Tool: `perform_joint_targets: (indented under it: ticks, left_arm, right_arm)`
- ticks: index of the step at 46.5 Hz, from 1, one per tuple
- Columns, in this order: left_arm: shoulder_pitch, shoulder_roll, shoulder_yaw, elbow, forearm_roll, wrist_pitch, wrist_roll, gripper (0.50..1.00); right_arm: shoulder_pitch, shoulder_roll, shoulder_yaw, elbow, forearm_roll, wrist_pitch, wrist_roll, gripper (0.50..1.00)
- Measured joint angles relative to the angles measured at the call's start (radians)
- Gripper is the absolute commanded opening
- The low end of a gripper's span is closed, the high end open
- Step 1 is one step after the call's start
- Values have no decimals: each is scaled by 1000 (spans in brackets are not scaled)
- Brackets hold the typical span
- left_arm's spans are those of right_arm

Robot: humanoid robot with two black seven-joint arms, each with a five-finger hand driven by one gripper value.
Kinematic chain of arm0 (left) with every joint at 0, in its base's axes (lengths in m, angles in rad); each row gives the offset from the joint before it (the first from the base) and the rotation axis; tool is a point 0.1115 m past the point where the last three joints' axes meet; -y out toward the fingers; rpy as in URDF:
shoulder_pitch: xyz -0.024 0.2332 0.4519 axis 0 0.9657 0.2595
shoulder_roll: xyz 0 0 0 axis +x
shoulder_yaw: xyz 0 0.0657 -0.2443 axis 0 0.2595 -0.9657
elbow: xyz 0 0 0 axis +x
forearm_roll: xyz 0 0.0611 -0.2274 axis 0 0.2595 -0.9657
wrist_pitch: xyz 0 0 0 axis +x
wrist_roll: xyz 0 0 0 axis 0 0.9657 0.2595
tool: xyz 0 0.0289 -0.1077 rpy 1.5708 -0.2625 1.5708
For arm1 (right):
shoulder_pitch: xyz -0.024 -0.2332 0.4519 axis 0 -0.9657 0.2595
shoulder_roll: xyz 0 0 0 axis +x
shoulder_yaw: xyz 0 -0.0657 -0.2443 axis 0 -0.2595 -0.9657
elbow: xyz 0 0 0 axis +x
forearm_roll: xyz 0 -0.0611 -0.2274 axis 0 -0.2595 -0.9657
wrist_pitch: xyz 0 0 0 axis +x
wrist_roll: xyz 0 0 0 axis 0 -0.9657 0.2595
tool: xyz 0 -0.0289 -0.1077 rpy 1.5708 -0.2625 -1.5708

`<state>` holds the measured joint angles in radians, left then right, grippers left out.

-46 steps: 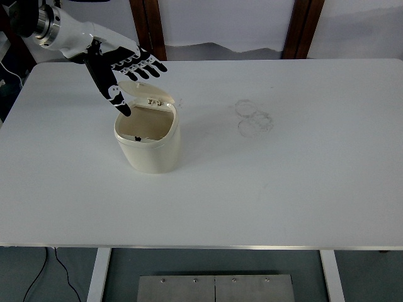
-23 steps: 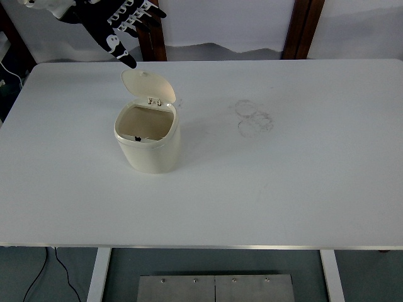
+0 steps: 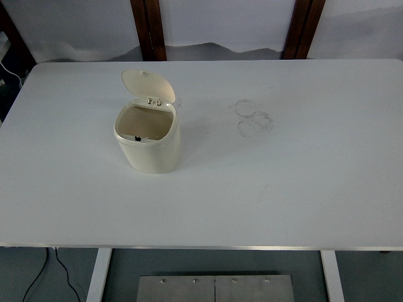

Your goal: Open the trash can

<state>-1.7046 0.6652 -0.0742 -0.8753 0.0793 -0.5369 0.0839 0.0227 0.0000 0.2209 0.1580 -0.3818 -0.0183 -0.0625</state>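
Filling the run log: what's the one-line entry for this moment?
trash can: upright on table | lid: open | hands: out of view

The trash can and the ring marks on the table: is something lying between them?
No. In the top view, only bare table lies between the trash can and the ring marks.

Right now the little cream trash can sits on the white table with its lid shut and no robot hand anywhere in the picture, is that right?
Not quite. The lid is open, tipped back on its hinge so you can see inside the trash can. The rest holds: in the top view the can stands on the white table, and no robot hand shows.
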Motion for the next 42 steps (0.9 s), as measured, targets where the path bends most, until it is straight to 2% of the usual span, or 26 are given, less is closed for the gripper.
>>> perform_joint_targets:
  ticks: [16, 26, 42]
  left_arm:
    - [149, -2, -223, 123, -78, 4, -7, 1000]
    - [325, 4, -363, 163, -141, 8, -113, 1000]
    - [519, -5, -479, 288, -329, 18, -119, 1000]
  right_arm:
    - [-3, 0, 0, 0, 0, 1, 0, 995]
    - [-3, 0, 0, 0, 0, 1, 0, 995]
    - [-4, 0, 0, 0, 0, 0, 0, 995]
